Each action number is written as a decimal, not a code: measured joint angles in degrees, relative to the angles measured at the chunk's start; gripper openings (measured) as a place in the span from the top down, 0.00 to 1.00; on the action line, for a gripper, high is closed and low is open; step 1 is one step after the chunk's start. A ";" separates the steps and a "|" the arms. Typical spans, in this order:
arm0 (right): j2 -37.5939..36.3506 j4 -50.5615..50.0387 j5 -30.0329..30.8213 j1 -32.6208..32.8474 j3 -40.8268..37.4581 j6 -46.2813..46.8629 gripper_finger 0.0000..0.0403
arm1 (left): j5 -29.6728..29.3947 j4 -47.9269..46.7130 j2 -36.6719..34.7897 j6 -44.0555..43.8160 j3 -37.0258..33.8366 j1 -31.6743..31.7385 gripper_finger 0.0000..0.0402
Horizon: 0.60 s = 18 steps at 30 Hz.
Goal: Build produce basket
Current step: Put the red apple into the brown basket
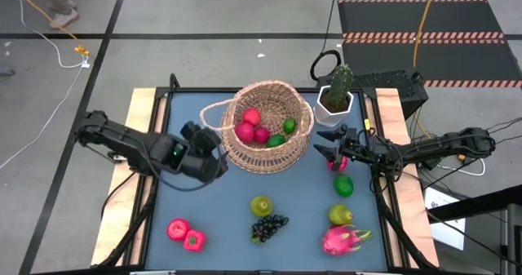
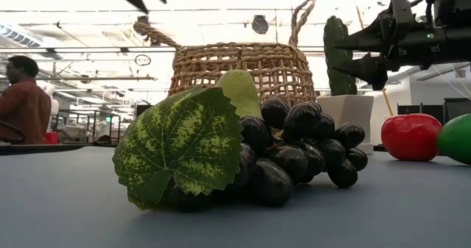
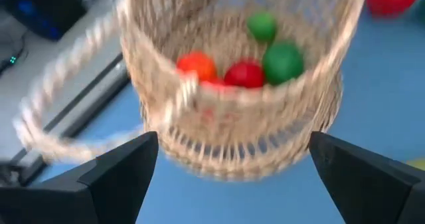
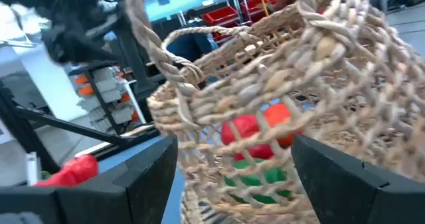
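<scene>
The tan wicker basket (image 1: 265, 128) stands on its base at the table's far middle. It holds red fruits (image 1: 251, 128) and two green limes (image 1: 289, 126), and its loop handle (image 1: 214, 112) droops to its left. My left gripper (image 1: 218, 157) is open beside the basket's left near wall, which fills the space ahead of its fingers (image 3: 234, 139). My right gripper (image 1: 322, 150) is open beside the basket's right wall (image 4: 234, 143), above a red apple (image 1: 337, 163). On the table lie a lime (image 1: 344, 185), two pears (image 1: 261, 205) (image 1: 341, 215), grapes (image 1: 267, 226), a dragon fruit (image 1: 344, 240), an apple (image 1: 178, 228) and a red bell pepper.
A green cactus in a white pot (image 1: 336, 95) stands just right of the basket, near the far edge and behind my right gripper. Wooden rails (image 1: 139, 144) run along the table's left and right sides. A person (image 2: 22, 93) stands in the room beyond the table.
</scene>
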 joint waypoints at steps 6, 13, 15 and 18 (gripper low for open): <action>0.00 0.31 2.22 0.00 0.00 -4.41 0.28 | 0.77 1.78 -0.02 -6.47 -7.79 -3.43 0.03; 0.00 1.09 2.07 0.00 0.00 -0.67 0.28 | 4.59 7.51 0.00 -7.30 -14.73 -2.19 0.03; 0.00 0.93 0.61 0.09 0.00 2.26 0.28 | 4.49 8.47 -0.10 -6.16 -15.24 -1.40 0.03; 0.58 0.66 -1.94 0.40 0.00 5.33 0.28 | 4.42 10.12 -0.10 -4.52 -15.83 -0.43 0.03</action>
